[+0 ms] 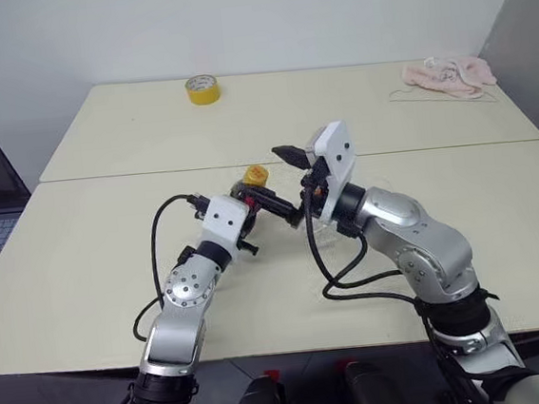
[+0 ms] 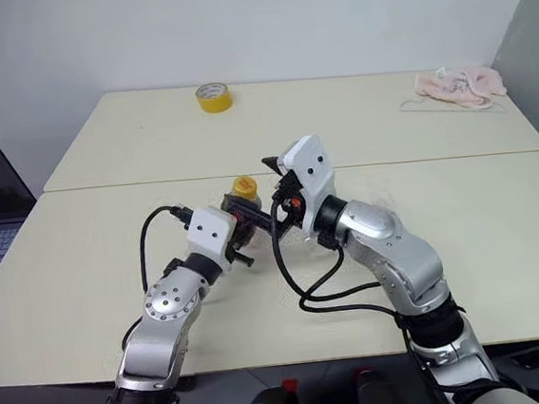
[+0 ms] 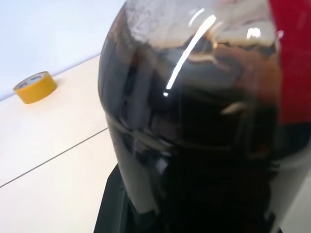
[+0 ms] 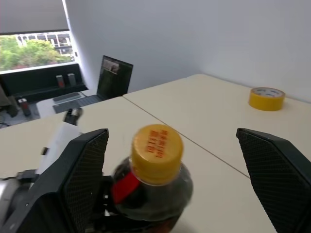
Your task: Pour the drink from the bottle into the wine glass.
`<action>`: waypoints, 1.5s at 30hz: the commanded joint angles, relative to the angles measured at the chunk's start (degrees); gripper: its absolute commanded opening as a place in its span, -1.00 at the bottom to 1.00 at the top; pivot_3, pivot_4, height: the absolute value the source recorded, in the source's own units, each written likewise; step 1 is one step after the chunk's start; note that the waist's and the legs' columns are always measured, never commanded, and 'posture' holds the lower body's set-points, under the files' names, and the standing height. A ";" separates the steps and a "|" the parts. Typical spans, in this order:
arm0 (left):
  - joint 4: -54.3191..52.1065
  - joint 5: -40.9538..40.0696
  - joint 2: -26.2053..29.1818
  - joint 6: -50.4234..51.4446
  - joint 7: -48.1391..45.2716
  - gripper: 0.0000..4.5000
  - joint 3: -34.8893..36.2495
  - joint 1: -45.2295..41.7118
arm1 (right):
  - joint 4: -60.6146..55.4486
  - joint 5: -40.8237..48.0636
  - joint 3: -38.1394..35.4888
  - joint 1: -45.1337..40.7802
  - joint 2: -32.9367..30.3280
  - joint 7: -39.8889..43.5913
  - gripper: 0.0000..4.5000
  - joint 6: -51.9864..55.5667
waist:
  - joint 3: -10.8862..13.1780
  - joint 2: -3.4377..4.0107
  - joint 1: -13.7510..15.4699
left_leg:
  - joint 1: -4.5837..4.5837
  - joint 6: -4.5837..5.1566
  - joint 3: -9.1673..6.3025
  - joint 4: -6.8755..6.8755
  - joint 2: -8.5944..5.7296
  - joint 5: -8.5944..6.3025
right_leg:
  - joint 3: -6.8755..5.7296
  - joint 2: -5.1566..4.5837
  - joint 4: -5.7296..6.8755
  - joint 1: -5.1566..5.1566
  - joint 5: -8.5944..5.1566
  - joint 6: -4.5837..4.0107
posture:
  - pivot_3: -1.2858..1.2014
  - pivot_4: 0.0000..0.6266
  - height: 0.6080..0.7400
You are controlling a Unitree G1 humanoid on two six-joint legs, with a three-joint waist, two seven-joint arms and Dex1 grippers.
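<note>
Your left gripper (image 2: 245, 225) is clamped on the bottle (image 4: 153, 187) of dark drink (image 3: 204, 160), holding it upright near the table's (image 1: 85, 267) middle seam; your right gripper (image 4: 175, 160) hangs just above, fingers spread wide either side of the yellow cap (image 4: 156, 153)

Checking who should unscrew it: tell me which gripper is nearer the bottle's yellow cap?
Right. The right gripper hangs open just above the yellow cap, fingers either side. The left gripper is shut on the bottle lower down, around its belly.

Open tabletop (image 1: 113, 265) all around; tape roll (image 1: 202, 89) far back.
</note>
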 commanded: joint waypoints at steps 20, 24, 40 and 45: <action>-2.28 0.47 -2.03 -1.48 3.09 -0.65 2.79 -1.73 | 0.01 -4.38 -1.95 0.64 -0.26 -1.35 1.00 -1.83 | 0.00 0.00 -0.03 | 0.00 0.00 0.00 0.00 0.00 0.00 | 0.00 0.00 0.00 0.00 0.00 0.00 | 0.03 -0.52 1.00; -2.25 0.27 -1.97 -1.40 3.14 -0.65 3.34 -1.64 | -0.62 -4.20 -2.91 1.38 -1.28 -1.40 1.00 -1.48 | 0.00 0.00 -0.02 | 0.00 0.00 0.00 0.00 0.00 0.00 | 0.00 0.00 0.00 0.00 0.00 0.00 | 0.03 -0.52 1.00; -2.08 0.67 -2.01 -1.60 2.68 -0.65 3.78 -1.55 | -6.97 3.48 -1.43 0.44 -1.09 3.23 1.00 4.61 | 0.00 0.00 -0.15 | -0.01 0.08 0.01 -0.03 0.02 -0.04 | 0.00 0.01 -0.01 0.01 0.00 0.00 | 0.03 -0.52 1.00; -2.25 0.71 -2.17 -1.64 2.29 -0.65 3.25 -1.49 | -3.03 1.05 -0.77 -2.74 2.53 0.22 1.00 2.68 | 0.00 0.00 -0.07 | 0.00 0.16 -0.04 0.01 0.01 -0.09 | -0.04 0.01 0.01 0.01 0.00 0.00 | 0.03 -0.52 1.00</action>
